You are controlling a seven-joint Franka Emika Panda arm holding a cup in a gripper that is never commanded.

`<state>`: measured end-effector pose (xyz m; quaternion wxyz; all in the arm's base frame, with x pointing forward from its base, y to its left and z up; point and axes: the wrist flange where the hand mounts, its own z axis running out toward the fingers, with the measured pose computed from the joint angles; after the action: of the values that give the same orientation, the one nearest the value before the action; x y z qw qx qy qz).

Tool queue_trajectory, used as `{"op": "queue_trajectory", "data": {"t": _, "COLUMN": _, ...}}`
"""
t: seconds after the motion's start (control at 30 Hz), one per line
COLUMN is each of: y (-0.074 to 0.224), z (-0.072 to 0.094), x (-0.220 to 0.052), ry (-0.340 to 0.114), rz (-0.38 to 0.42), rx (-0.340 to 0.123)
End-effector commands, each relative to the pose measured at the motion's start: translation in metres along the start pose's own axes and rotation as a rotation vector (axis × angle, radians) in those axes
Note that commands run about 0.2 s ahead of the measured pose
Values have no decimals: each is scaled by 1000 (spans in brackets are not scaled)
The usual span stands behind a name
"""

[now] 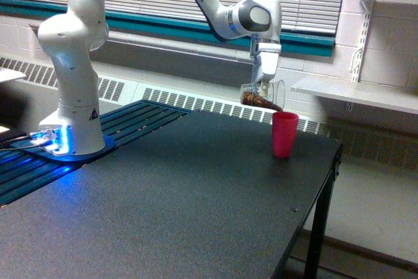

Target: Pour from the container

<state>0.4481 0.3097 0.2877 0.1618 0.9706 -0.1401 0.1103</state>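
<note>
Arm: white Franka arm, its base stands on the exterior view's left of the table, with a blue light glowing at the foot. The upper links reach across toward the exterior view's right and end at a wrist that points about level.

Gripper: the gripper is on the wrist, above the far right part of the table. Its jaws are pressed on the container and pinch it near the upper side; the fingertips are small in the view and partly hidden by the clear plastic.

Container: the clear container is held in the air, tilted on its side, with the wide rim turned to the exterior view's right and slightly down. Brown bits lie along its lower side and reach to the rim.

Cup: the pink cup stands upright on the table, near the far right corner. It is just below and a little to the right of the container's rim. The brown bits at the rim are just over the cup's left edge; I cannot tell if the container touches the cup.

Table: the dark table has a slatted part on the exterior view's left, under the arm's base.

Background: window blinds, a teal strip, a radiator and a white shelf are behind.
</note>
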Motion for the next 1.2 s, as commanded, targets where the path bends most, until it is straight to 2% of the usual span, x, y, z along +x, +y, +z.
{"op": "queue_trajectory", "data": {"t": 0.03, "y": 0, "z": -6, "x": 2, "ry": 1, "rz": -10, "rx": 0}}
{"op": "queue_trajectory", "data": {"t": 1.2, "y": 14, "z": -9, "x": 5, "ry": -8, "rz": -18, "rx": -22}}
